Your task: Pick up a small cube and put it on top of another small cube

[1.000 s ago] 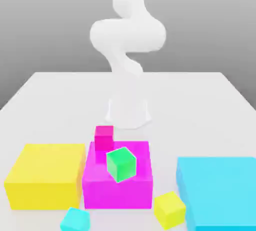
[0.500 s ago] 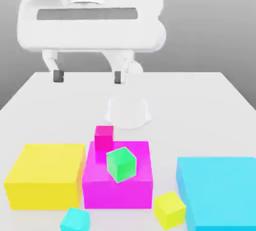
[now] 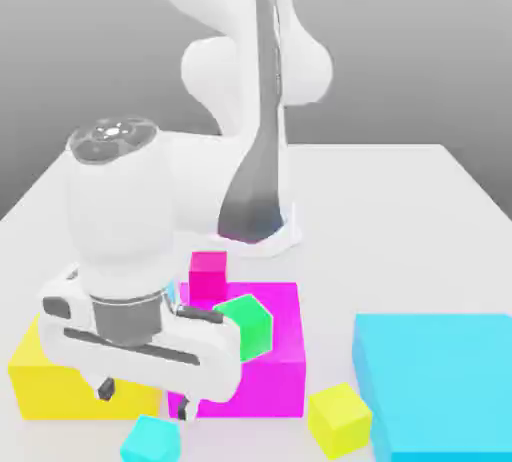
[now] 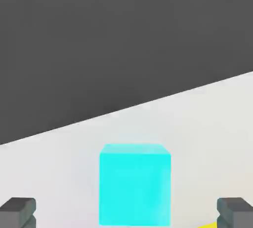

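Exterior view, gripper: we see the gripper hanging low at the front of the table, its two dark fingertips spread wide apart with nothing between them.
Exterior view, small cyan cube: the small cyan cube sits on the table just below the gripper and a little nearer the camera; it is not touched.
Exterior view, small pink cube: the small pink cube stands behind the gripper, against the back edge of the large magenta block.
Exterior view, neighbours: the large yellow block shows behind the gripper toward the view's left; the small green cube rests on the magenta block behind the gripper toward the view's right; the small yellow cube and large cyan block lie well off to the right.
Hand view, small cyan cube: the small cyan cube lies centred between the two grey fingertips, with open gaps on both sides.
Hand view, jaws: wide apart, empty.
Risk, descent: we judge the yellow block is close enough that a finger could clip it going down.
Risk, grasp: the cube looks slightly turned in the exterior view; closing on corners could twist it or squeeze it out.
Risk, transfer: the green cube lies on the way to the pink one; a low carry could knock either.
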Controlling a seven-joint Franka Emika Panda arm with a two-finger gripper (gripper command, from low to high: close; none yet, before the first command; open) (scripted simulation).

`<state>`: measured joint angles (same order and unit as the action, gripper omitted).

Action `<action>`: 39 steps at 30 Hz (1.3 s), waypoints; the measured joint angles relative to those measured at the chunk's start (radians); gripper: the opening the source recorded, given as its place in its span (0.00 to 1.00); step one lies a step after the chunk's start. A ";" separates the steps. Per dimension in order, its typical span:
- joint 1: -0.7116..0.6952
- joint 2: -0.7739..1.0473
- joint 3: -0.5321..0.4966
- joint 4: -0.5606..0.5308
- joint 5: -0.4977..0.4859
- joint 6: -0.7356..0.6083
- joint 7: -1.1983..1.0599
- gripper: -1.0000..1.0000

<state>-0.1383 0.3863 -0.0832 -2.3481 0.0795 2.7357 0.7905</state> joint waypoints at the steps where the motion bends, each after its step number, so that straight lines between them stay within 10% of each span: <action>1: -0.005 0.036 0.006 0.007 0.006 0.027 -0.004 0.50; 2: -0.010 0.072 0.012 0.014 0.011 0.055 -0.008 0.50; 3: -0.014 0.095 0.016 0.019 0.015 0.073 -0.011 0.00; 15: 0.002 -0.064 -0.005 -0.019 -0.013 -0.048 0.014 0.00; 39: -0.044 -0.934 0.044 -0.517 -0.087 -0.417 0.385 0.00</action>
<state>-0.1826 -0.5482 -0.0391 -2.8653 -0.0077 2.3184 1.1751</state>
